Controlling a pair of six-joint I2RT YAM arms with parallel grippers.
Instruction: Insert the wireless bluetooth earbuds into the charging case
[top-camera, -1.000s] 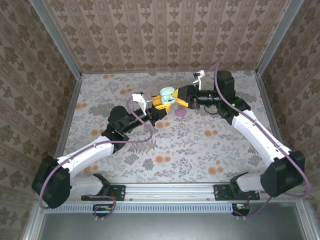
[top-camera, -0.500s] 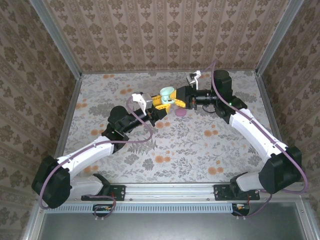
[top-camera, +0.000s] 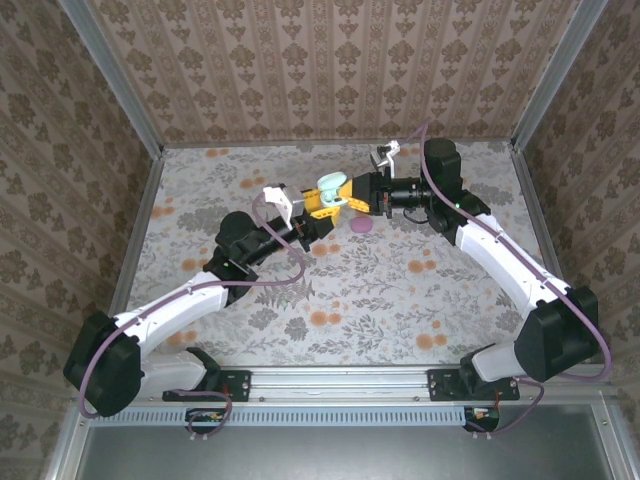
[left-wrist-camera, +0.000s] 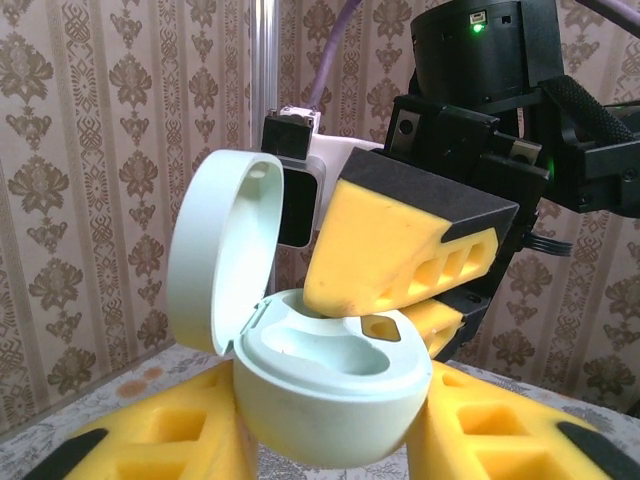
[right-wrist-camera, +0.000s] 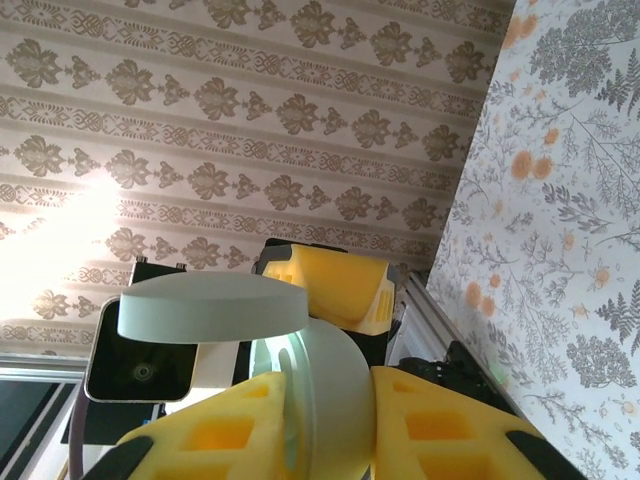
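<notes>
charging case (left-wrist-camera: 330, 390): mint, lid (left-wrist-camera: 215, 250) swung open, lower centre of the left wrist view, held clear of the tabletop (top-camera: 400, 290)
left fingers (left-wrist-camera: 490, 430): clasping the case from both sides
right fingers (left-wrist-camera: 390, 245): narrow, tips at the case's open hollow; whether they grip anything, cannot tell
pinkish-purple object (top-camera: 362, 226): on the tabletop, just right of the case

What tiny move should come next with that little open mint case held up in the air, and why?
Probably the right gripper should close firmly on the rim of the pale mint plastic charging case. Its yellow fingers straddle that rim, the left gripper clamps its body, the lid stands open, and the visible well looks empty.
</notes>
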